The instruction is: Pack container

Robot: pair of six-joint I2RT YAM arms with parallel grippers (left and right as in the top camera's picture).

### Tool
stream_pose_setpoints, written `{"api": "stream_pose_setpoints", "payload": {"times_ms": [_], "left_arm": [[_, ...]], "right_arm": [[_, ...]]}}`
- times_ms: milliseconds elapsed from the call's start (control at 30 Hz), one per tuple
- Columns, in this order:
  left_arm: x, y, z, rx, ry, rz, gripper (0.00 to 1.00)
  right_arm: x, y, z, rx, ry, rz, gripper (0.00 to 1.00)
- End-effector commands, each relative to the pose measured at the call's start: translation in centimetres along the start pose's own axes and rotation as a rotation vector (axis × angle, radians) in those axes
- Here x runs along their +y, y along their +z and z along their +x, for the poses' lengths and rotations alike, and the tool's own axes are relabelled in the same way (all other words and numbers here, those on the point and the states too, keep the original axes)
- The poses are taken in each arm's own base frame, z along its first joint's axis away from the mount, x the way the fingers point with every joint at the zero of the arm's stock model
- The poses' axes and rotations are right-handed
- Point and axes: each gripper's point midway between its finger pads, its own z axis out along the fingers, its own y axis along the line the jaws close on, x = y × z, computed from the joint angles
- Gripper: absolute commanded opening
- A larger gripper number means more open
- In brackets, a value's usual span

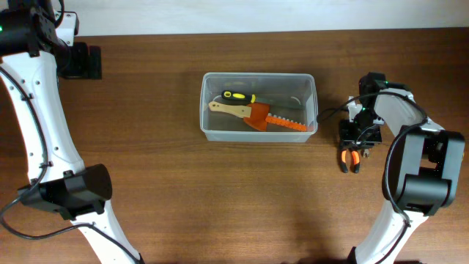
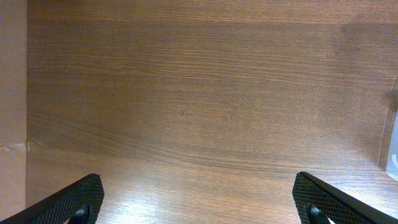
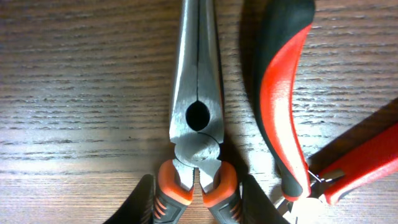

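Observation:
The clear plastic container (image 1: 258, 75) stands mid-table, holding a yellow-and-black screwdriver (image 1: 238, 96) and an orange saw (image 1: 282, 122) with a wooden handle. To its right, long-nose pliers (image 3: 198, 93) with orange-and-black handles lie flat on the wood; in the overhead view the pliers (image 1: 351, 159) are half hidden under the wrist. My right gripper (image 3: 198, 205) is down over them, one finger pressed against each handle. My left gripper (image 2: 199, 202) hovers wide open over bare wood at the far left (image 1: 79, 62), holding nothing.
A second hand tool with red-and-black handles (image 3: 280, 93) lies right beside the pliers, almost touching them. The container's corner (image 2: 393, 163) shows at the right edge of the left wrist view. The table's left edge (image 2: 13, 112) runs close to the left gripper.

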Motion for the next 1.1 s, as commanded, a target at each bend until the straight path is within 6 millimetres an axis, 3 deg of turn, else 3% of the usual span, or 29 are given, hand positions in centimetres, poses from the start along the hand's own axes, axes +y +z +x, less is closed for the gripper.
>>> {"api": "stream_pose_setpoints", "payload": {"times_ms": [0,167,467,833,1067], "left_arm": [[0.1,-0.3,-0.1,-0.010,-0.019,0.010,0.99],[0.1,-0.3,-0.1,-0.010,-0.019,0.010,0.99],[0.1,-0.3,-0.1,-0.010,-0.019,0.009,0.99],[0.1,-0.3,-0.1,-0.010,-0.019,0.009,0.99],[0.1,-0.3,-0.1,-0.010,-0.019,0.010,0.99]], "right_arm": [[0.8,2.5,2.1,0.098,0.007,-0.042,0.24],[1.0,0.8,1.7,0.050,0.024,-0.049,0.22],[1.3,-4.9,0.6,-0.107,0.017,-0.054,0.23],[1.6,-5.5,0.9,-0.099,0.021,-0.073,0.18],[2.3,-8.1,0.4,-0.113,0.002,-0.075,0.15]]}}
